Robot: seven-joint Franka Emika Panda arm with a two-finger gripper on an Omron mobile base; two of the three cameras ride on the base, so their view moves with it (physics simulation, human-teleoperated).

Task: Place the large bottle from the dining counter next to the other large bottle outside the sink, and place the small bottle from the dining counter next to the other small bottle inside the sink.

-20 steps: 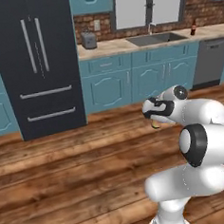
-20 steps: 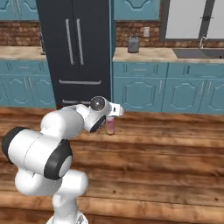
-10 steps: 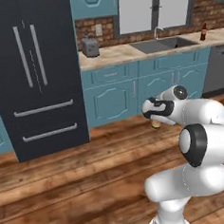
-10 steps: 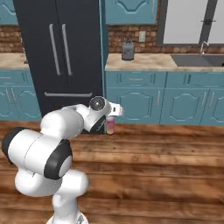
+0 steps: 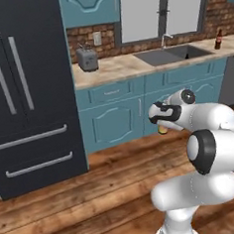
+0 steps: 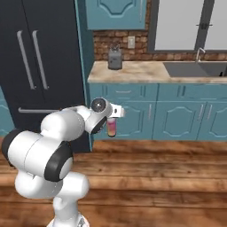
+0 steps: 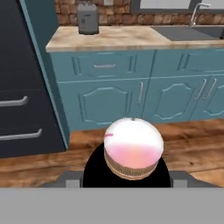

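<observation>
My gripper (image 6: 112,117) is shut on the large bottle (image 6: 111,127), a cylinder fading pink to yellow, held in the air in front of the arm above the wooden floor. In the left base view the gripper (image 5: 162,119) covers most of the bottle (image 5: 162,130), leaving its yellow end showing below. The hand view looks down the bottle (image 7: 133,153) from its end. The dark grey sink (image 5: 175,53) with a chrome faucet lies in the wall counter ahead to the right. The other large bottle (image 5: 218,40), dark brown with a red label, stands beside it. The dining counter and its small bottle are out of view.
A black fridge (image 5: 22,86) stands at the left, next to teal cabinets (image 5: 114,119) under a beige counter. A grey toaster (image 5: 87,58) sits on that counter's left end. Open wooden floor (image 6: 155,177) lies between me and the cabinets.
The whole picture has shifted: the base has driven nearer the wall counter, so fridge, cabinets and sink look larger. The bottle stays in the gripper and the arm holds its pose.
</observation>
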